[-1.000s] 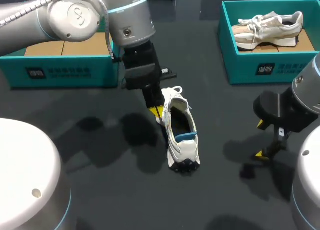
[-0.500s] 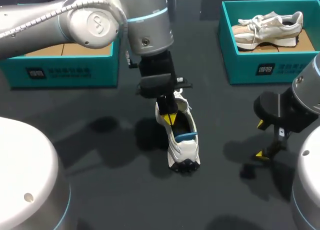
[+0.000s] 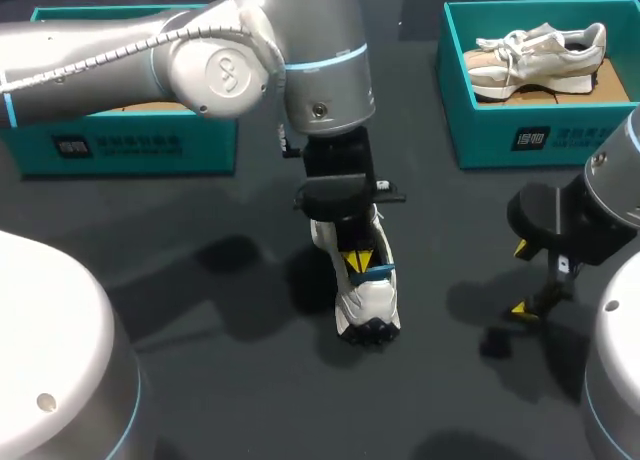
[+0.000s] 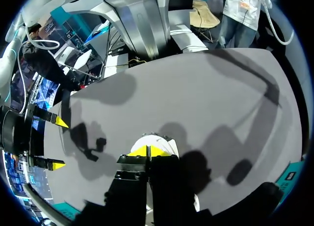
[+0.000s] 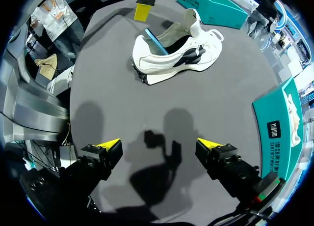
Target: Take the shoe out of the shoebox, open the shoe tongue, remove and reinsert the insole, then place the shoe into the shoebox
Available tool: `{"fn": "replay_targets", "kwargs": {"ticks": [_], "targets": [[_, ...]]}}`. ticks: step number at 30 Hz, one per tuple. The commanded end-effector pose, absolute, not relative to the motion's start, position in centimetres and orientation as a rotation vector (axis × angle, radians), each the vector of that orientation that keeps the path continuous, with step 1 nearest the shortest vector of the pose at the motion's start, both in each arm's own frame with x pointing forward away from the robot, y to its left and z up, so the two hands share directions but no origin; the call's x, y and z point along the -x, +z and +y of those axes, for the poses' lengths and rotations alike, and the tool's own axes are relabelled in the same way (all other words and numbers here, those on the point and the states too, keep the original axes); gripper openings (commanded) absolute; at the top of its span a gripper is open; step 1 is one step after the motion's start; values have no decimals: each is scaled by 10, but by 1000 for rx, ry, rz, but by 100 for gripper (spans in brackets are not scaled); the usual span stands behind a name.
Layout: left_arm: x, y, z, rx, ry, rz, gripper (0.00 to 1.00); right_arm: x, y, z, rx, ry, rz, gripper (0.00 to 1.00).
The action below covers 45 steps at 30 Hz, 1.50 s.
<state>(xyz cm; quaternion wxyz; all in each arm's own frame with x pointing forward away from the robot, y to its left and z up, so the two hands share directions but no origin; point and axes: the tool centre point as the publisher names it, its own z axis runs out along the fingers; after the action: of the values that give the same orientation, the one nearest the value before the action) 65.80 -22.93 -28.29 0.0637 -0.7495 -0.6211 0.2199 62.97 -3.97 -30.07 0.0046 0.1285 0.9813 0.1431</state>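
Shoe seemingly points toe away (heel nearest)

The left arm's gripper has travelled right and nearer, from beside the left flank of the white lace-up sneaker to above its opening, beside the blue insole.

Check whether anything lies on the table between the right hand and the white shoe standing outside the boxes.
Nothing visible does. In the right wrist view the table is bare between the open right hand and the shoe, with only shadows on it. The left hand hangs over the shoe, not in that path.
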Motion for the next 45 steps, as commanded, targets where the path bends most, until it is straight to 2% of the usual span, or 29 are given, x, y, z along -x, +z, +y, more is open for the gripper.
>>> {"fn": "replay_targets", "kwargs": {"ticks": [1, 13, 25, 45], "targets": [[-655, -297, -241, 2264, 655, -1877, 0, -627, -301, -40, -402, 448, 3069, 100], [-663, -316, -247, 2219, 659, -1910, 0, -627, -301, -40, -402, 448, 3069, 100], [-657, -273, -233, 2313, 773, -1838, 0, -627, -301, -40, -402, 448, 3069, 100], [-667, -321, -259, 2246, 583, -1973, 0, -627, -301, -40, -402, 448, 3069, 100]]}}
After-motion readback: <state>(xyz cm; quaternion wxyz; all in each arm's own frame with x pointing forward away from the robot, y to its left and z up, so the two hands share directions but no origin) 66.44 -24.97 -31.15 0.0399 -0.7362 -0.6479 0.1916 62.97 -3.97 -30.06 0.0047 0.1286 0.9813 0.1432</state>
